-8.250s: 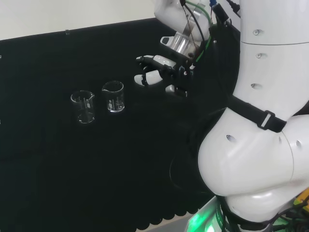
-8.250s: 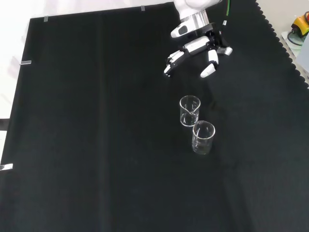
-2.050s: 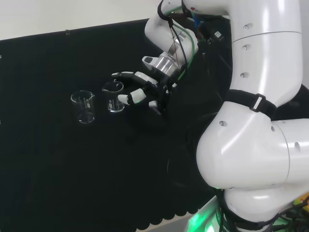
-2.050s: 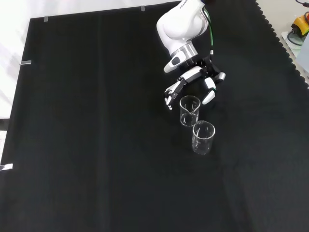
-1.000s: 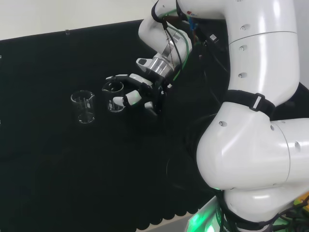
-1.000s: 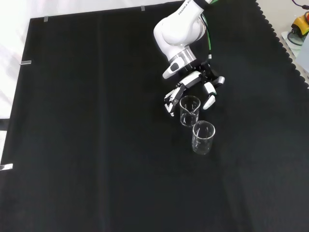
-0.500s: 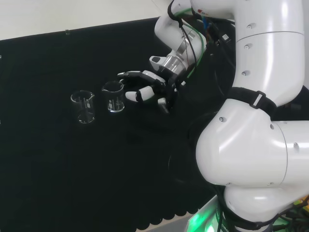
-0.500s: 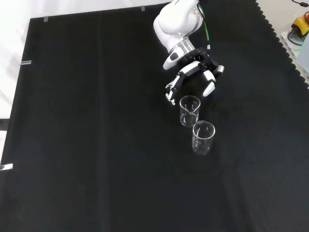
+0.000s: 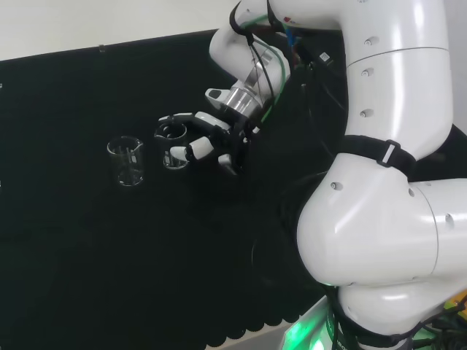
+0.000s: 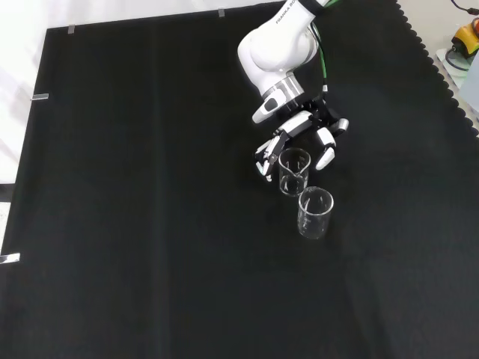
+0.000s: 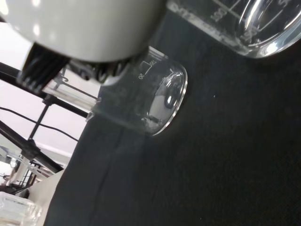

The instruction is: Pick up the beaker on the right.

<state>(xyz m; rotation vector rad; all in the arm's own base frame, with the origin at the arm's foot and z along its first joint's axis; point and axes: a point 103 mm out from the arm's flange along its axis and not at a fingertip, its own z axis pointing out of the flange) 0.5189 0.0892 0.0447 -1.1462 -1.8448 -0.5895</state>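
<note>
Two clear glass beakers stand upright on the black cloth. In the head view the right beaker (image 9: pixel 172 146) is beside the left beaker (image 9: pixel 125 162). My hand (image 9: pixel 217 135) reaches the right one from the right, its fingers spread and lightly curved on both sides of the rim. In the front view that same beaker (image 10: pixel 294 172) is the upper of the pair, with the hand (image 10: pixel 301 127) above it and fingers on either side; the other beaker (image 10: pixel 315 213) stands just below. In the wrist view the near beaker (image 11: pixel 244 23) looms large and the far one (image 11: pixel 150 94) is behind it. I cannot tell whether the fingers touch the glass.
The arm's white links (image 9: pixel 387 182) take up the right of the head view. The cloth's scalloped edge (image 10: pixel 441 75) runs down the right of the front view, with bare black cloth (image 10: pixel 150 224) to the left of the beakers.
In the last half second the hand moved back to the right beaker, leftward in the head view, and its fingers now flank the glass. Both beakers stand where they were.
</note>
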